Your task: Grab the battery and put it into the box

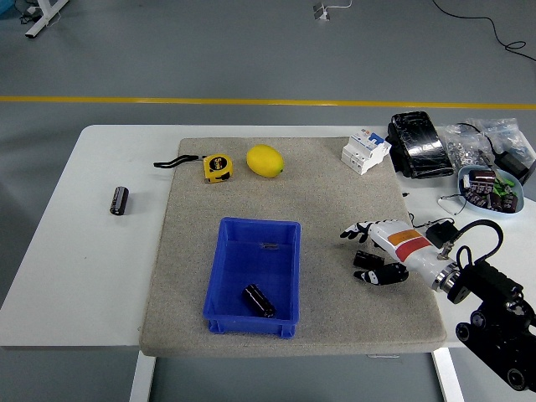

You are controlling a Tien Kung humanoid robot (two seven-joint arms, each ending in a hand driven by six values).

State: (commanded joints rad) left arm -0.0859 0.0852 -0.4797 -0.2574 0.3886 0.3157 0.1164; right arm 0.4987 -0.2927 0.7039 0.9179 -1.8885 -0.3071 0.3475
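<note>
A blue box (237,251) sits on the grey mat, with one black battery (259,301) lying in its near part. My right hand (365,253) hovers to the right of the box. Its fingers (353,232) are spread and its thumb (382,274) is held apart from them. A second black battery (364,260) lies on the mat between the fingers and the thumb, not clasped. A third battery (119,201) lies on the bare table at the far left. My left hand is out of view.
On the mat's far part lie a yellow tape measure (217,167) and a lemon (265,160). At the right are a white circuit breaker (365,150), a black pouch (419,144), bags of parts (479,144) and a bowl of parts (488,187).
</note>
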